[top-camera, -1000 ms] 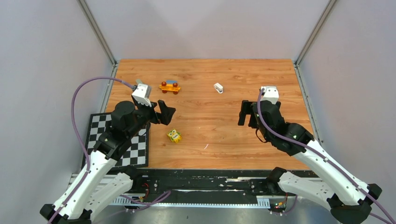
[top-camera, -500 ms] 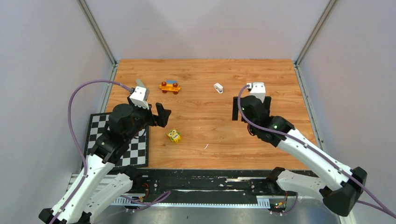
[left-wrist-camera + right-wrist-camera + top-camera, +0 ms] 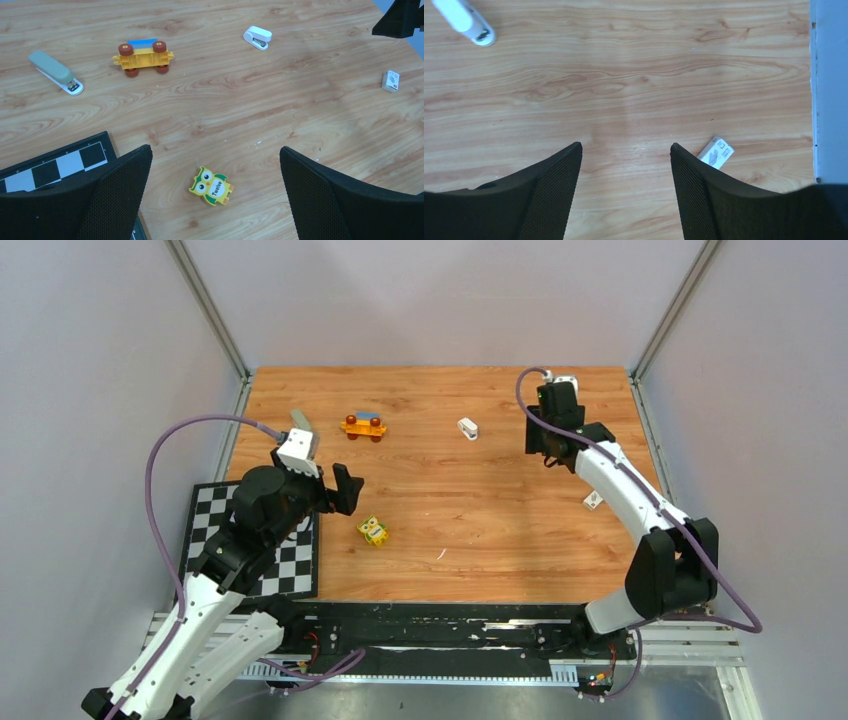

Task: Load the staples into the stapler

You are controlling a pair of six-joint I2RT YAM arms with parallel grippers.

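Across the overhead view, the wood-grain table ran smooth and flat to grey walls on three sides, with metal posts at the two far corners. The widest open stretch lay through its middle and lower right. A black-and-white checkered mat overlapped the lower-left edge.

In the left wrist view, the left gripper stood spread as wide as it goes, its black mesh-textured fingers holding nothing. The right gripper, high at the upper right of the overhead frame, had its jaws apart over bare wood, also empty.

A yellow plastic toy cart with brown wheels sat at the upper left. To its left lay a long grey-green stapler. A yellow owl-printed block lay at lower centre. A small, rounded white stapler sat at upper centre, well apart from everything. A small white box lay near the table's right edge.

The staples showed only as a thin pale sliver at lower centre, too small to make out ridges.
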